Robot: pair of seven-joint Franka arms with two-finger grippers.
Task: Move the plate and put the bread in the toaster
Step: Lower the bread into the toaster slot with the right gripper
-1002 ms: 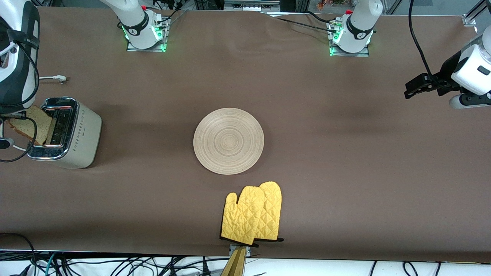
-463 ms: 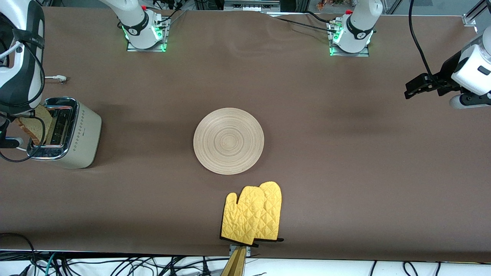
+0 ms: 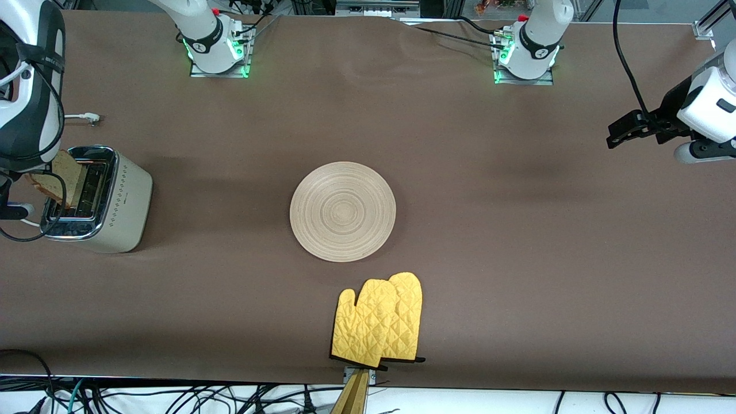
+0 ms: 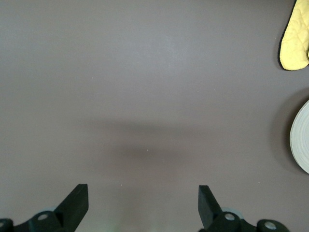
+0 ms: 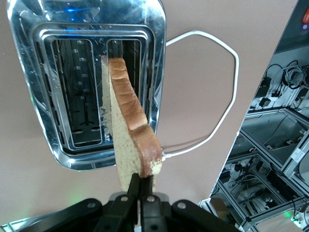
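Your right claw [image 5: 141, 186] is closed on the bread [image 5: 126, 126], holding it edge-down over a slot of the toaster [image 3: 109, 201] at the right arm's end of the tabletop [image 3: 517, 230]. The plate [image 3: 342, 211] lies mid-tabletop. Your left claw [image 4: 143, 205] waits, fingers spread and empty, over bare tabletop.

In the front view, the right tool was hidden by the arm's own body, and part of the bread [image 3: 62, 175] was covered by it. In the left wrist view, only the tips of the left tool [image 4: 142, 205] showed, and the plate [image 4: 301, 137] and the oven mitt [image 4: 295, 41] were cut off by the frame's edge.
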